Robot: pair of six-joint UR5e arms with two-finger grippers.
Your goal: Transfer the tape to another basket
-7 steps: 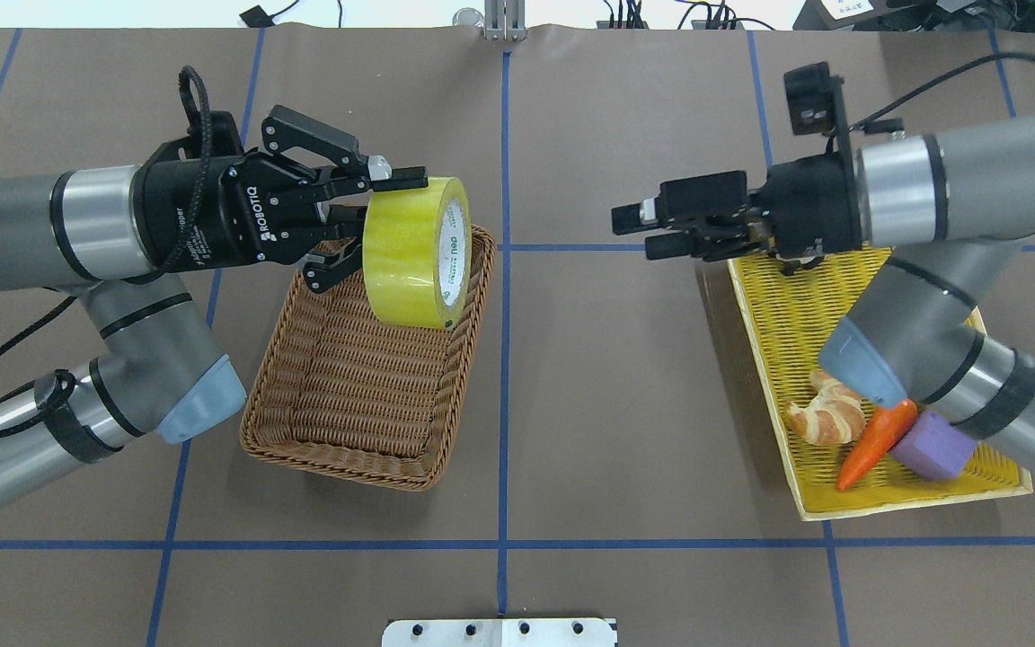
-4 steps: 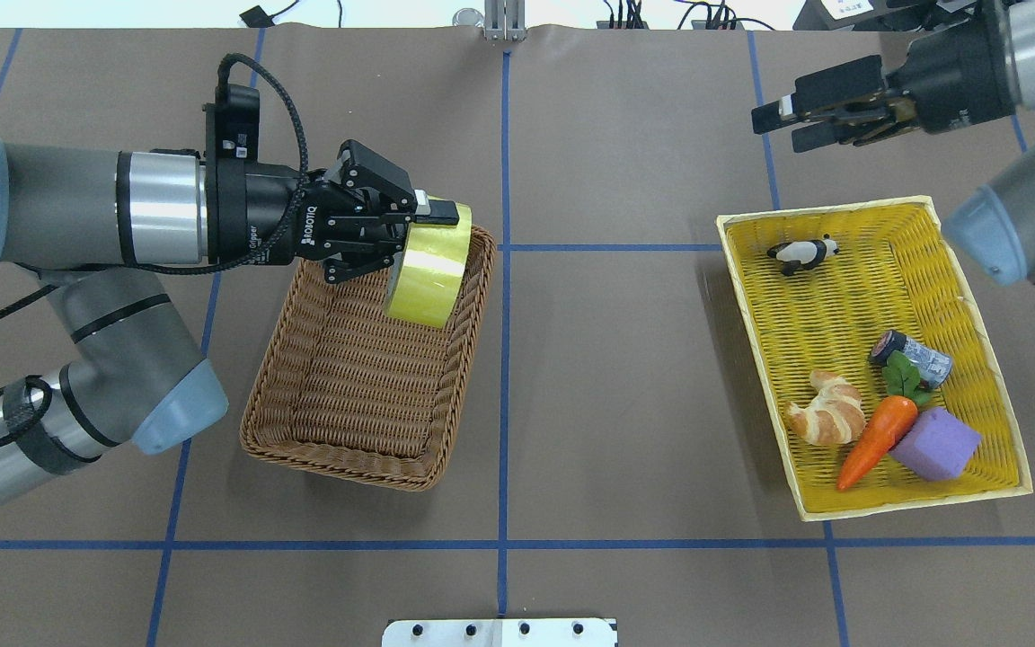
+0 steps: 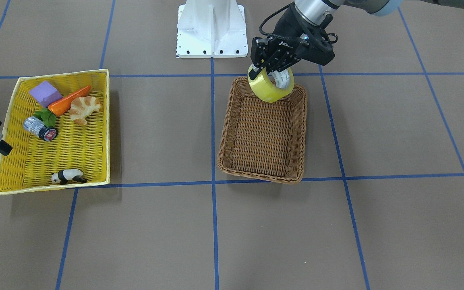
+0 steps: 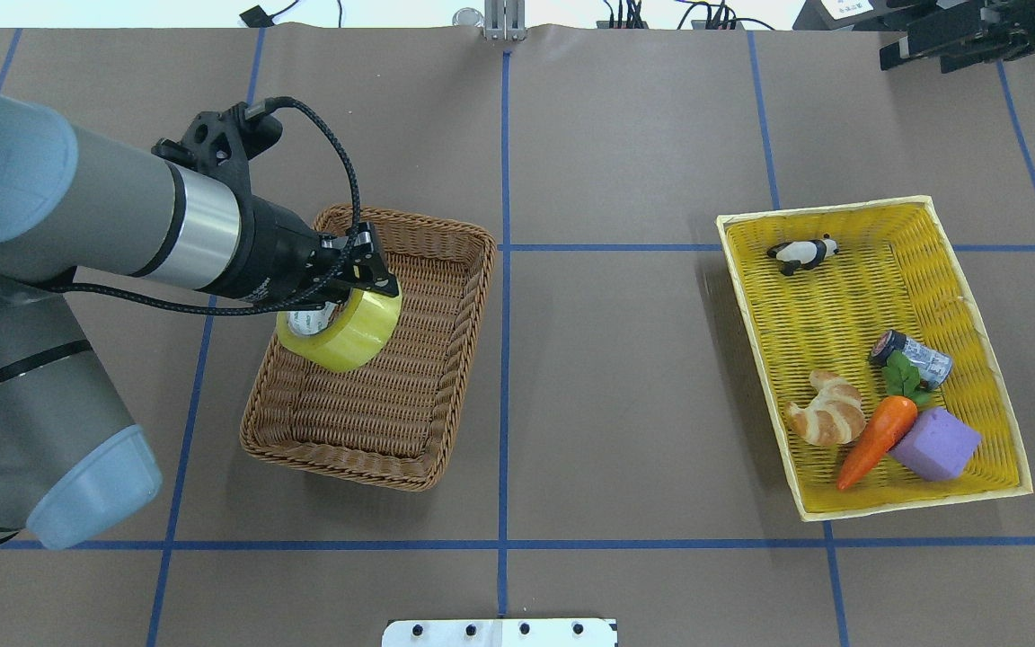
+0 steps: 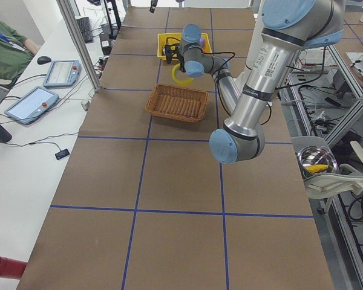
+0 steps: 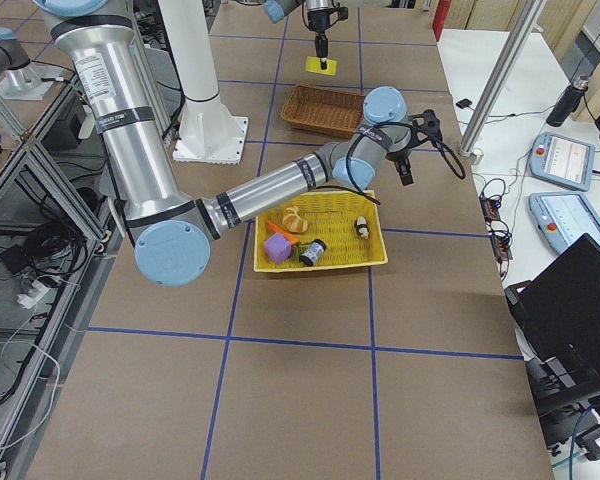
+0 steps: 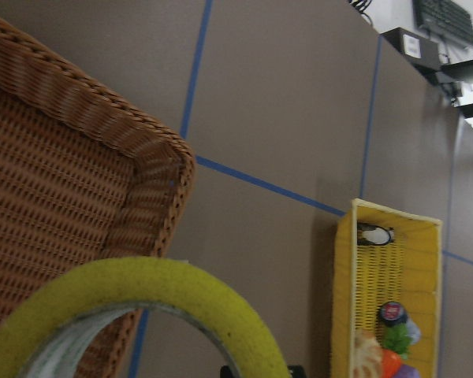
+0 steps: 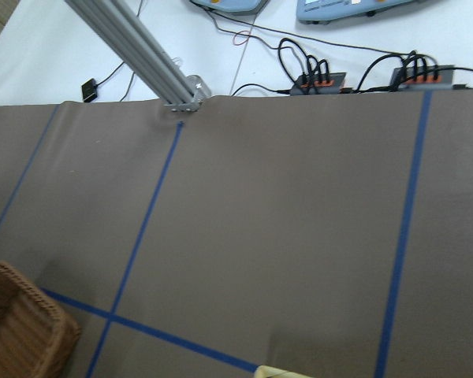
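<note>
My left gripper [image 4: 358,280] is shut on the yellow tape [image 4: 344,332], with one finger through its white core. It holds the roll tilted in the air over the brown wicker basket [image 4: 374,413], above the part nearest the robot's left. The front view shows the left gripper [image 3: 270,69], the tape [image 3: 271,88] and the empty basket [image 3: 264,141]. The left wrist view shows the tape's rim [image 7: 142,287] and a basket corner [image 7: 71,165]. My right gripper [image 4: 897,49] is open and empty at the far right corner of the table.
A shallow yellow tray [image 4: 841,261] at the right holds a toy panda [image 4: 803,253], a small jar [image 4: 913,355], a croissant [image 4: 827,412], a carrot [image 4: 877,436] and a purple block [image 4: 935,445]. Blue tape lines cross the brown table cover.
My left arm turned downward and carried the tape from the basket's far right corner to over its left middle. My right arm drew back to the far right corner.
</note>
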